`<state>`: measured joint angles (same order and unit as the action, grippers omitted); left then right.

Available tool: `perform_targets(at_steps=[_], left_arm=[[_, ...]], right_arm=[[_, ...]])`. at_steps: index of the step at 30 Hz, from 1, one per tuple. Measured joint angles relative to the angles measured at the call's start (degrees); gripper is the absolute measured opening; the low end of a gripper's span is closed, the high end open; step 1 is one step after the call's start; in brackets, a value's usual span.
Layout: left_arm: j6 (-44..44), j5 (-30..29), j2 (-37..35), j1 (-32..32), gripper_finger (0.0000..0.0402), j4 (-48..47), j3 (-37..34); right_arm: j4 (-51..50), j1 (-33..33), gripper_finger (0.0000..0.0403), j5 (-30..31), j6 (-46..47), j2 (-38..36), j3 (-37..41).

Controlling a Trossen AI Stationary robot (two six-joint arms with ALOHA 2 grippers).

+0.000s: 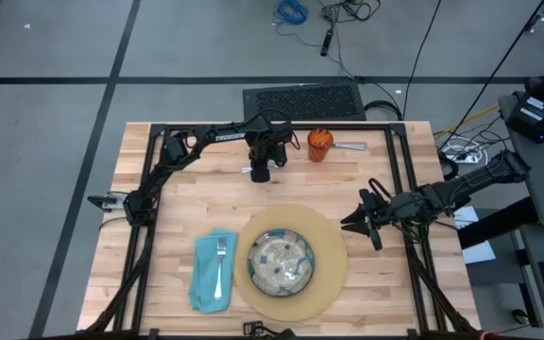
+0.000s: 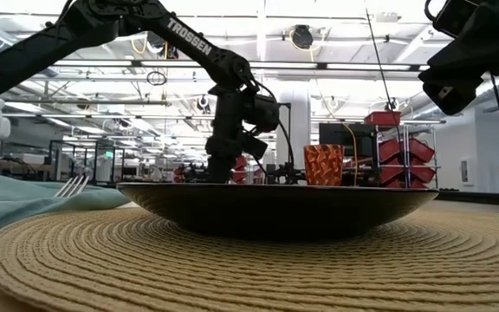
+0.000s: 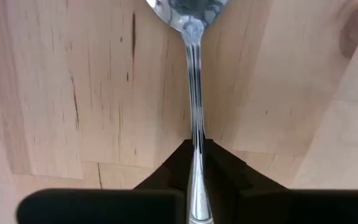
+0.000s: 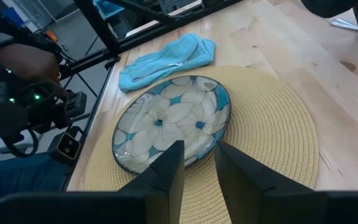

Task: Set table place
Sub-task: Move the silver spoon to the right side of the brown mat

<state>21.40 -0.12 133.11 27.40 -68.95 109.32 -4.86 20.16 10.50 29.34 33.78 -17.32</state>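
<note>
left end effector [image 1: 260, 173] is down near the tabletop's [image 1: 187, 198] far edge, clamped on the handle of a spoon [image 3: 193, 93]; the spoon's long axis runs straight out from between the fingers, bowl ahead. its spot probably lies toward the near edge, beside the plate [image 1: 281, 262] on the round placemat [image 1: 333, 247]. fork [image 1: 220, 260] lies on the napkin [image 1: 206, 279] left of the plate. cup [image 1: 319, 144] stands just right of this end effector. right end effector [image 1: 355, 219] hovers partly open, empty, near the placemat's right side.
</note>
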Motion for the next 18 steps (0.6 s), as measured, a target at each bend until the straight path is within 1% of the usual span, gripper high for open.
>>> perform_targets(at_steps=[5, 11, 14, 18], left_arm=[[-1.2, -1.3, -0.8, -0.2, 0.0058, 1.6, 0.0], [-1.5, -1.4, -0.8, -0.2, 0.0109, 1.8, 0.0], [-1.6, -1.0, -0.8, -0.2, 0.012, 4.5, 0.0], [-1.6, -0.4, -0.8, -0.2, 0.0121, 5.6, 0.0]], right_arm=[[0.0, 0.0, 0.0082, 0.0, 0.0, 0.0, 0.0], [0.0, 0.0, 0.0082, 0.0, 0.1, 0.0, 0.0], [0.0, 0.0, 0.0082, 0.0, 0.1, 0.0, 0.0], [0.0, 0.0, 0.0082, 0.0, 0.0, 0.0, 0.0]])
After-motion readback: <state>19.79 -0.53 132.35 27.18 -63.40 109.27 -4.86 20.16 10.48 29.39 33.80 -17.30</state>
